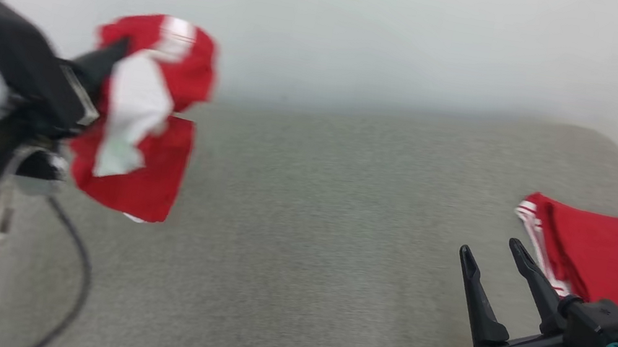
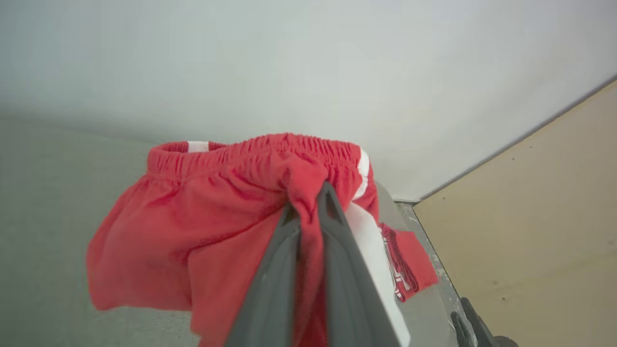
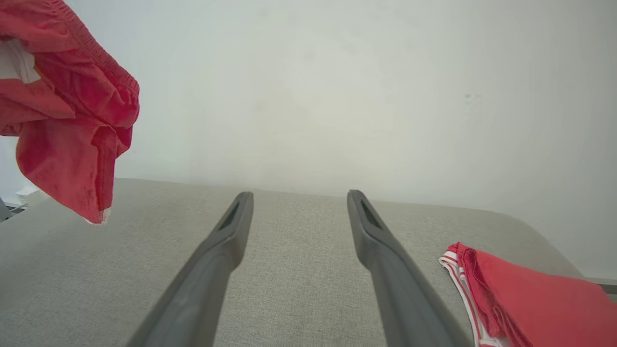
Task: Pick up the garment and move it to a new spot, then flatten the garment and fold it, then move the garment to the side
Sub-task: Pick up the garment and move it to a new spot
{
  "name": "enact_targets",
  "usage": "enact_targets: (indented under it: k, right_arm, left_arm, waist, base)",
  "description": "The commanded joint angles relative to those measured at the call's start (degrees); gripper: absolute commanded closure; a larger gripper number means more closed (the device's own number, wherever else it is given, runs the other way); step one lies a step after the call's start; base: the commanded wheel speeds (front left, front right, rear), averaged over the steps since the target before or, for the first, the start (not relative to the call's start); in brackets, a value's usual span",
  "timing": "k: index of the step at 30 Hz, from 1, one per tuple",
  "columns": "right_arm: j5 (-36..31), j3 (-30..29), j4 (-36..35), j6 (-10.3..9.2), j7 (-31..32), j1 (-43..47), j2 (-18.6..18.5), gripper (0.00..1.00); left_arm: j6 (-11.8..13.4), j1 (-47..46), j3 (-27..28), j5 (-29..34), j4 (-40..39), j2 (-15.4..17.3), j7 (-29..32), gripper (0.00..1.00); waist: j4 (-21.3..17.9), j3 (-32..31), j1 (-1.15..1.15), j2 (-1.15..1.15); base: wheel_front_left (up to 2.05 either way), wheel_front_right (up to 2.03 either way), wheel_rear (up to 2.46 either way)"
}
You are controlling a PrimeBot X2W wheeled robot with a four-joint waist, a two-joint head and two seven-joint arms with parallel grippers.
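The garment [image 1: 150,128] is a pair of red shorts with white panels and an elastic waistband, hanging bunched in the air over the left part of the grey cushioned surface [image 1: 306,229]. My left gripper [image 1: 116,50] is shut on it; in the left wrist view the fabric [image 2: 202,226] is pinched between the two fingers of that gripper [image 2: 308,202], just below the waistband. In the right wrist view the shorts [image 3: 72,130] dangle at the upper left. My right gripper [image 1: 487,250] stands open low at the right with nothing between its fingers [image 3: 231,226].
A second red garment with white stripes [image 1: 602,260] lies folded at the surface's right edge, just beyond my right gripper; the right wrist view shows this folded piece [image 3: 520,299] too. A pale wall [image 1: 372,21] backs the surface. Tan floor [image 2: 540,231] lies beyond the right end.
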Motion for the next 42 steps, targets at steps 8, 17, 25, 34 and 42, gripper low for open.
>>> enact_targets:
  k: [8, 17, 25, 34, 42]
  right_arm:
    - [1.46, 1.48, -0.21, -0.11, 0.29, -0.25, 1.1, 0.0]
    - [2.07, 2.26, 0.36, -0.11, -0.29, -0.96, 1.52, 0.0]
    - [2.17, 1.82, 1.28, -0.11, -0.72, -0.56, 1.9, 0.0]
    - [1.76, -0.99, 1.07, -0.11, 0.08, 1.63, 1.13, 0.0]
    - [1.29, -5.18, -0.36, -0.11, 0.71, 4.13, 0.49, 0.0]
  left_arm:
    - [-1.61, 0.52, -6.68, 0.13, -2.25, -10.35, -4.49, 1.0]
    - [-3.01, 6.7, -9.51, 3.39, 9.56, -14.27, -12.59, 1.0]
    - [-2.6, 7.8, -14.96, 13.22, 24.71, -10.93, -18.33, 0.51]
    - [-6.87, 8.16, -12.18, 13.81, 28.68, -14.05, -35.48, 0.0]
    - [-11.98, 12.86, -7.96, 14.74, 25.31, -15.03, -55.23, 0.0]
  waist:
    - [-10.56, -0.42, 0.02, 0.0]
    - [-14.95, 2.41, 0.02, 0.0]
    - [-14.41, 3.04, 0.02, 0.0]
    - [-8.77, 0.36, 0.02, 0.0]
    - [-2.86, -1.98, 0.02, 0.0]
  base:
    - [0.0, 0.0, 0.0]
    - [0.0, 0.0, 0.0]
    - [0.0, 0.0, 0.0]
    - [0.0, 0.0, 0.0]
    - [0.0, 0.0, 0.0]
